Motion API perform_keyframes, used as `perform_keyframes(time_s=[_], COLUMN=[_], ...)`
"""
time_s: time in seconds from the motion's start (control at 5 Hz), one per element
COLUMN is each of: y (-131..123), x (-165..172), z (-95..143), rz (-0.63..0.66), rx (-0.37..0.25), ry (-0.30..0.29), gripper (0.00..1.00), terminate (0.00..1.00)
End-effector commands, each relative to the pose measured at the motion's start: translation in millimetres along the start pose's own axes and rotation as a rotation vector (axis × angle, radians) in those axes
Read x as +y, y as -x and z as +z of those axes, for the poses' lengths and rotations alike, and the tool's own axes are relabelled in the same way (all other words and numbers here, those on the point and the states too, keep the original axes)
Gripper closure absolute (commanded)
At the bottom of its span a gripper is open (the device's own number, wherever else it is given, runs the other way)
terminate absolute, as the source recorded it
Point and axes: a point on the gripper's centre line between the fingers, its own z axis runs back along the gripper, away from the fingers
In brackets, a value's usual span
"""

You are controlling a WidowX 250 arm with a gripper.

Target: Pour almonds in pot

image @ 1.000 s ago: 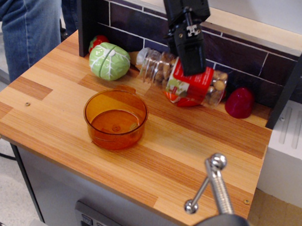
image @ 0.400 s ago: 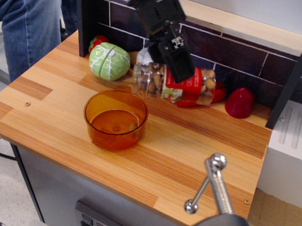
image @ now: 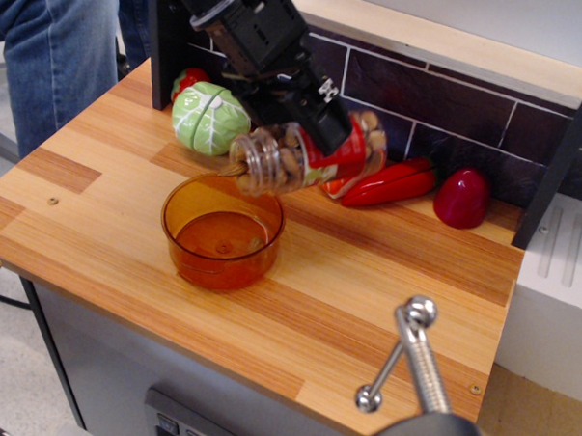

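- Two black fingers (image: pixel 319 118) pinch the red-labelled jar of almonds (image: pixel 298 160), tilted mouth-down over the far rim of the orange pot (image: pixel 222 231).
- A second ago the jar lay further right, near the purple tiled wall (image: pixel 441 99); a red pepper (image: pixel 389 184) now shows.
- Wooden counter (image: pixel 366 279) also carries a green cabbage (image: pixel 210 119).

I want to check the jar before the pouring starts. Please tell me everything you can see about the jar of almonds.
The jar is a clear plastic cylinder with a red label around its middle and brown almonds visible inside. It is tipped nearly on its side, its open mouth pointing down-left, just above the far rim of the orange pot. The black gripper clamps it at the label and holds it off the counter. No almonds lie in the pot yet.
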Motion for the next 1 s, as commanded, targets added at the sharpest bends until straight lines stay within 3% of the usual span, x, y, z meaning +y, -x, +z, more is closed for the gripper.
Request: perform_keyframes(time_s=[0.0, 0.4, 0.6, 0.8], y=[-8, -13, -13, -18], x=[-12, -3, 4, 2], z=[8, 7, 7, 2], rz=[-0.02, -0.014, -0.026, -0.055], rx=[-0.201, -0.253, -0.291, -0.17], ry=[-0.132, -0.182, -0.256, -0.272], gripper=[1.0, 1.0, 1.0, 1.0], terminate=[0.0, 0.0, 0.0, 1.0])
